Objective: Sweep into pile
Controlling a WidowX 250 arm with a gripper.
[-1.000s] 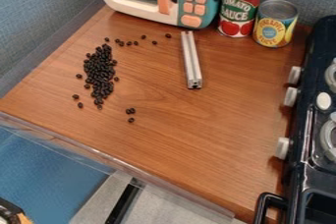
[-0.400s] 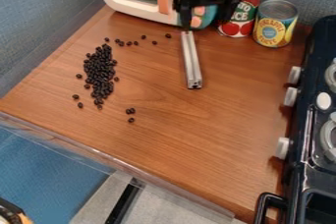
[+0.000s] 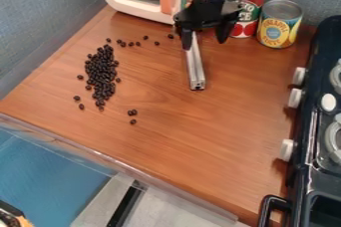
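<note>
The black gripper (image 3: 204,43) hangs near the top middle of the wooden counter, open, its two fingers spread apart. The finger on the left of the picture overlaps the upper end of a silver metal bar (image 3: 196,66), which lies lengthwise on the wood; whether they touch I cannot tell. Dark beans (image 3: 101,73) form an elongated cluster on the counter's left side. Several loose beans (image 3: 131,44) trail off along the top of the cluster toward the bar, a few lie just left of it, and a small group (image 3: 132,113) sits below and to its right.
Behind the arm stands a toy microwave (image 3: 136,9) with an orange handle. A tomato sauce can (image 3: 248,9) and a pineapple can (image 3: 279,24) stand at the back right. A dark toy stove (image 3: 319,121) with knobs borders the right side; a clear ledge (image 3: 120,164) runs along the front.
The gripper has come down from the top edge, in front of the microwave, to the upper end of the bar. The beans and the bar have not moved.
</note>
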